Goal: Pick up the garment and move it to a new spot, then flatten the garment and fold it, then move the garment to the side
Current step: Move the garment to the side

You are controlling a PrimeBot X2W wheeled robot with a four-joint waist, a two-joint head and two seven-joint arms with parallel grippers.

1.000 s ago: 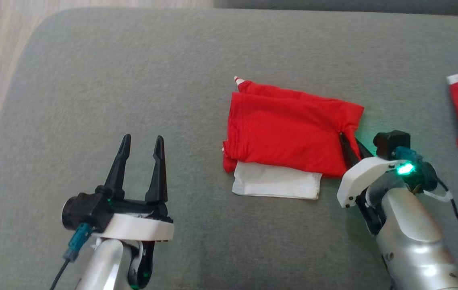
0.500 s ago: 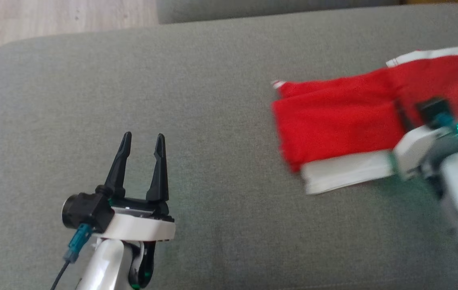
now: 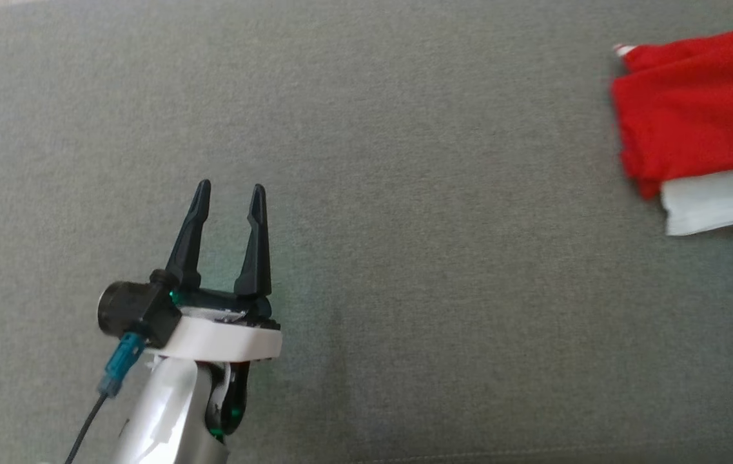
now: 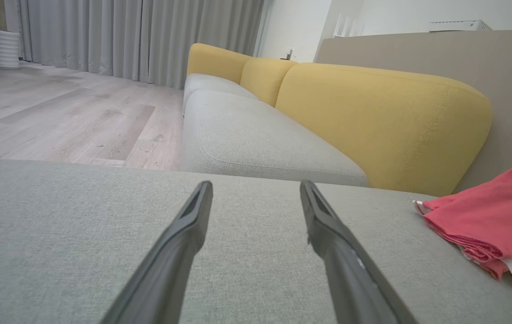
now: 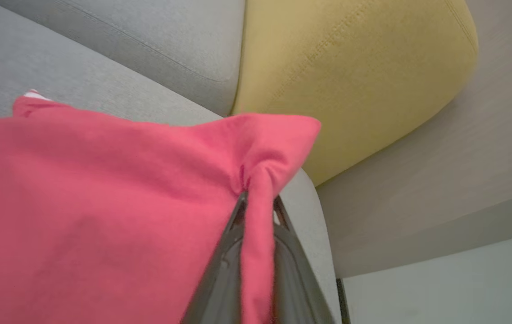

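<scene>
Near the right edge of the grey cushion (image 3: 405, 161) lies the folded red garment (image 3: 695, 109) — the right gripper (image 5: 258, 198) is clamped on its bunched corner. Further left, the left gripper (image 3: 230, 187) hovers — fingers apart.

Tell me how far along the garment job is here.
Done: the garment lies folded in a flat stack on the grey cushion. In hand: the right gripper has its fingers shut on a bunch at the garment's corner, seemingly for the move aside. Left: placing it at the side and letting go. The left gripper is open, apart from it.
</scene>
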